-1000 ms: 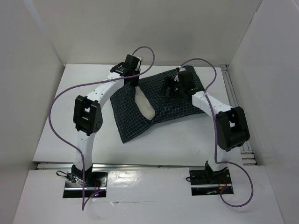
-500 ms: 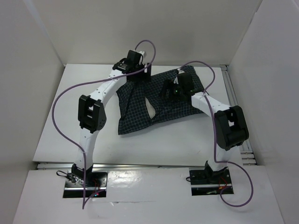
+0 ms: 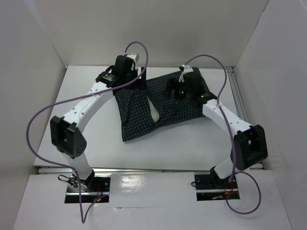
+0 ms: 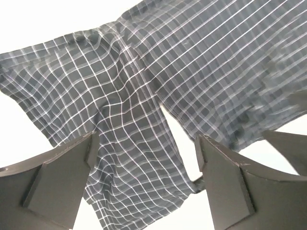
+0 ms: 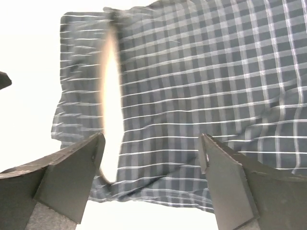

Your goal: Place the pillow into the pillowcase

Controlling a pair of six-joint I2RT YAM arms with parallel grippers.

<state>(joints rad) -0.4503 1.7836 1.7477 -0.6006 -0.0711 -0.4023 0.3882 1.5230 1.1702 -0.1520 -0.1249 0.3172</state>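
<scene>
On the table (image 3: 192, 139) the pillowcase (image 3: 168, 103) lies spread, with the pillow (image 5: 111, 96) seemingly almost all inside, only a cream strip showing. The left gripper (image 4: 146, 143) and the right gripper (image 5: 151, 139) hang above the cloth, both wide and empty.

pillow (image 3: 155, 114): almost wholly hidden inside the pillowcase (image 3: 165, 109); only a thin pale sliver shows at the opening, and it is blurred in the right wrist view.
pillowcase: far edge covered by both arms in the top view; cut off by the top and right edges in both wrist views.
left end effector (image 4: 146, 140): fingers cut off by the bottom edge.
right end effector (image 5: 151, 139): fingers cut off likewise.
dark shape (image 5: 3, 80): cut off by the left edge; cannot tell what it is.
</scene>
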